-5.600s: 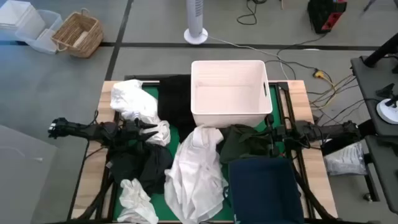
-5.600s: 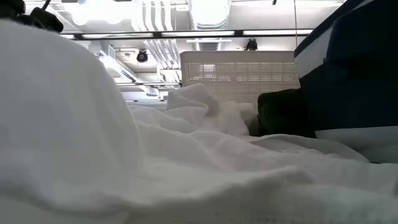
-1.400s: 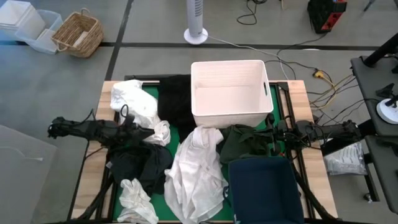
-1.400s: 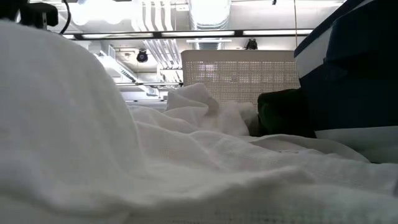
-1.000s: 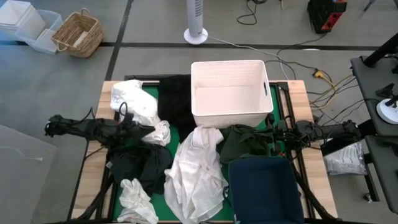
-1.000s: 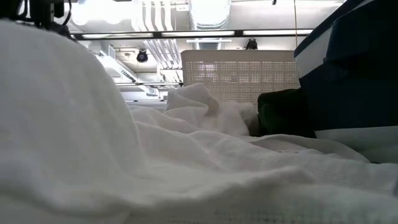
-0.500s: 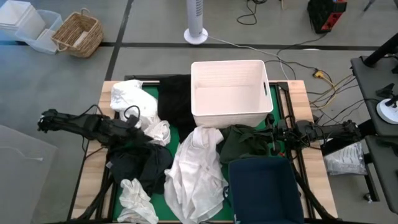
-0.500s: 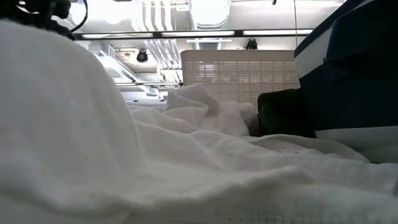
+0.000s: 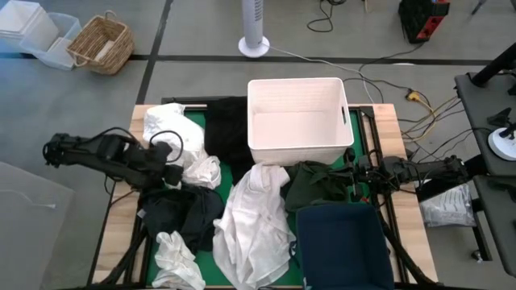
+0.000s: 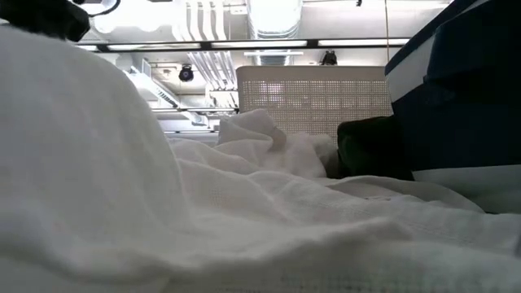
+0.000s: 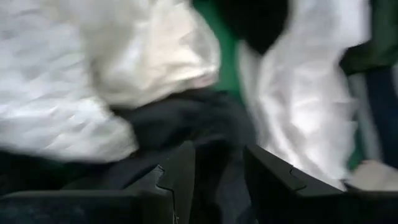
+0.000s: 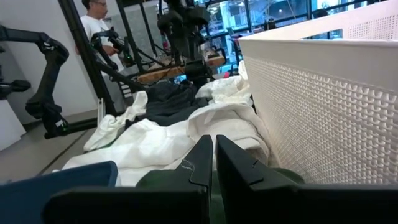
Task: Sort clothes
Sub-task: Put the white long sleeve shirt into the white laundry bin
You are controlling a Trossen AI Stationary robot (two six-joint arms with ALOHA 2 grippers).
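Left pincer [image 9: 171, 171], fingers apart, holds nothing; black garment [image 9: 181, 213] just below.

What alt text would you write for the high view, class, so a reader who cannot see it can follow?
Seen from above, white and dark clothes lie heaped on a table in front of an empty white bin. The left pincer hovers over a black garment beside a white one; the right pincer rests shut by a dark green garment.
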